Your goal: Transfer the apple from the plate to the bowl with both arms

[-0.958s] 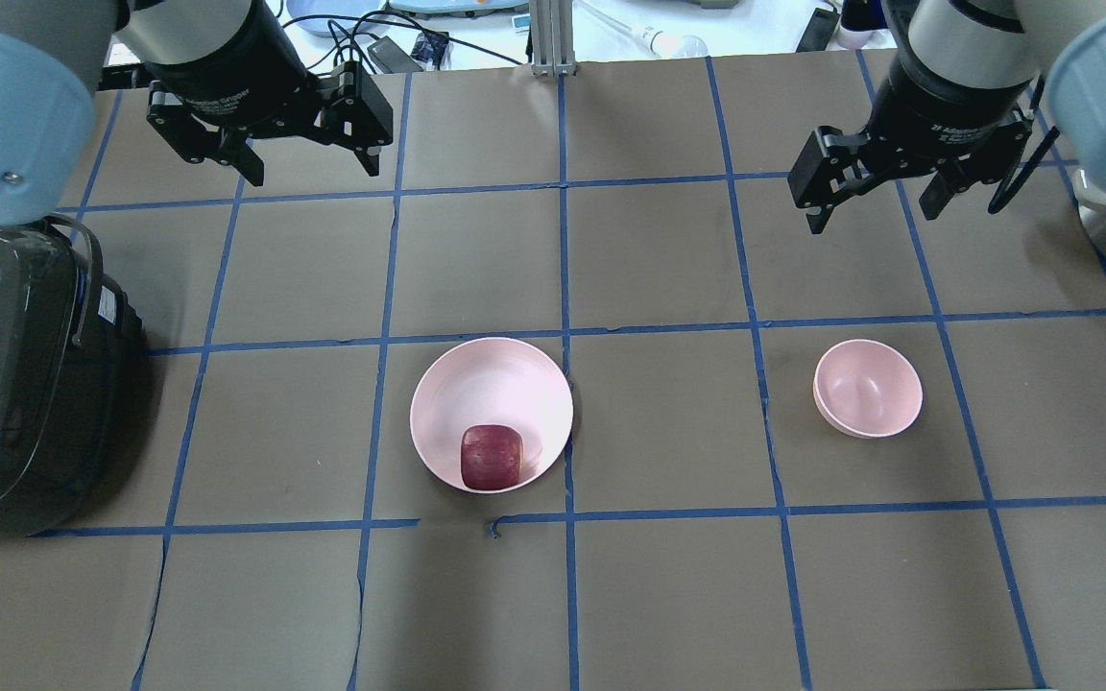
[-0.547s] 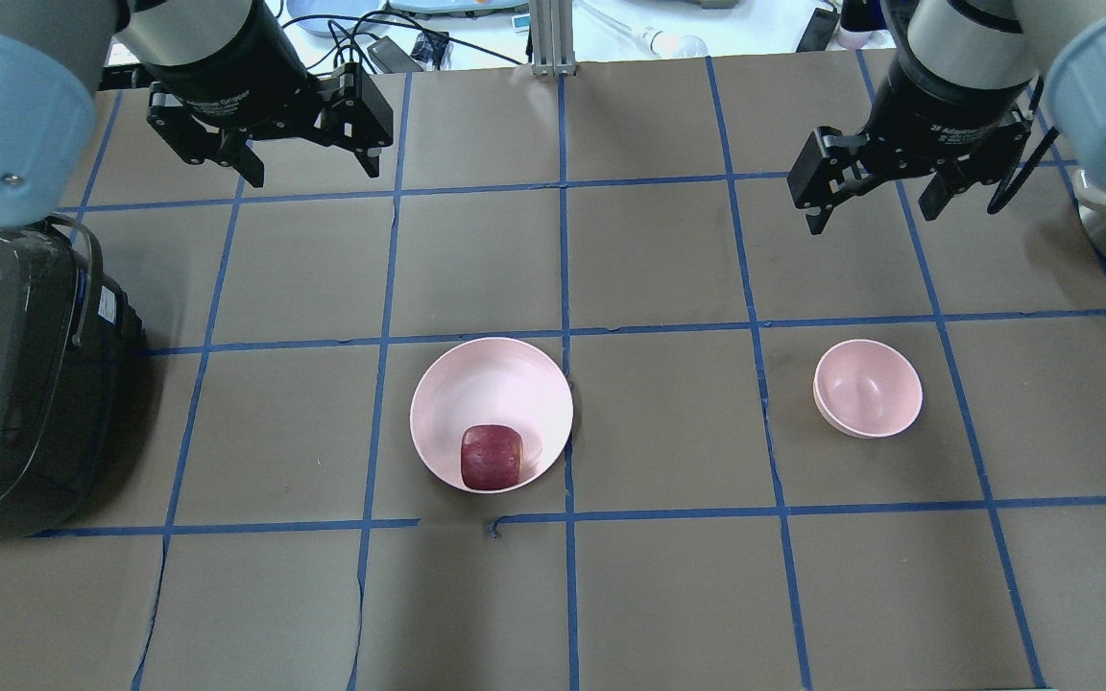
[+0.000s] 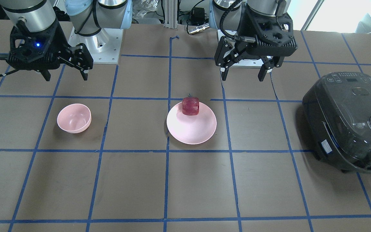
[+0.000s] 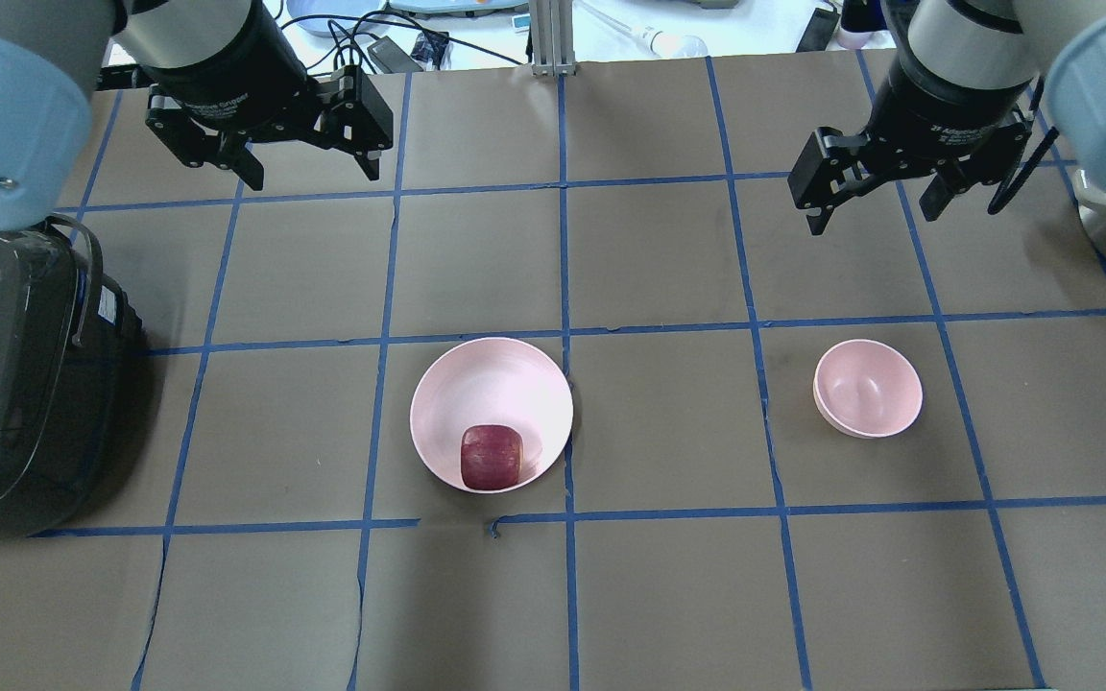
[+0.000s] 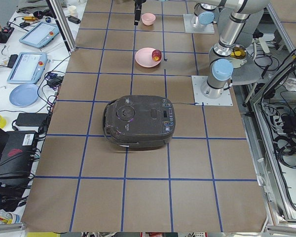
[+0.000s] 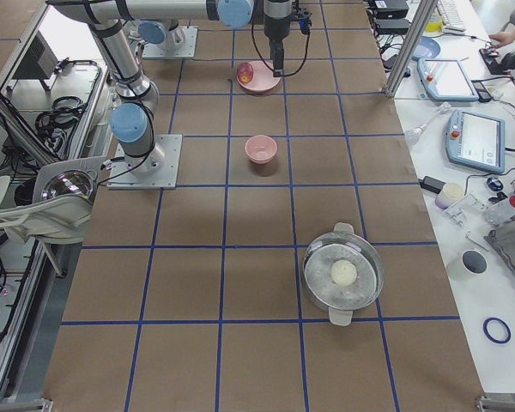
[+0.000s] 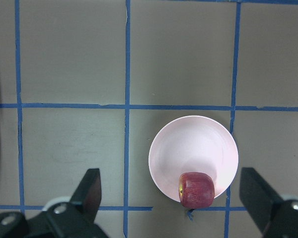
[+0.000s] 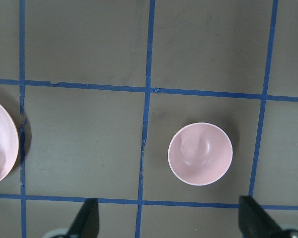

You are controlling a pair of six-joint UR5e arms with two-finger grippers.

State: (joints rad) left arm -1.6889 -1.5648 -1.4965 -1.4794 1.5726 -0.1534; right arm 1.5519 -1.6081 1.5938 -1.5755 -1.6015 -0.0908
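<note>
Overhead exterior: apple (image 4: pixel 491 458) on plate (image 4: pixel 491 384) by rim; L hand (image 4: pixel 313 174), R hand (image 4: pixel 874 217) both spread wide, empty.

No legible text; white print on left hand (image 4: pixel 313 178), right hand (image 4: pixel 875 219), cooker (image 4: pixel 6 384) unreadable

Your overhead camera looks forward and down over the table (image 4: pixel 659 595). Your front camera looks steeply back from the opposite side, so both share the plate (image 4: pixel 495 384) at centre, mirrored. The two end cameras look along the table from high and far. Each wrist camera points straight down: left on the plate, right on the bowl (image 8: pixel 200 153), with the plate's edge at its left border.
</note>
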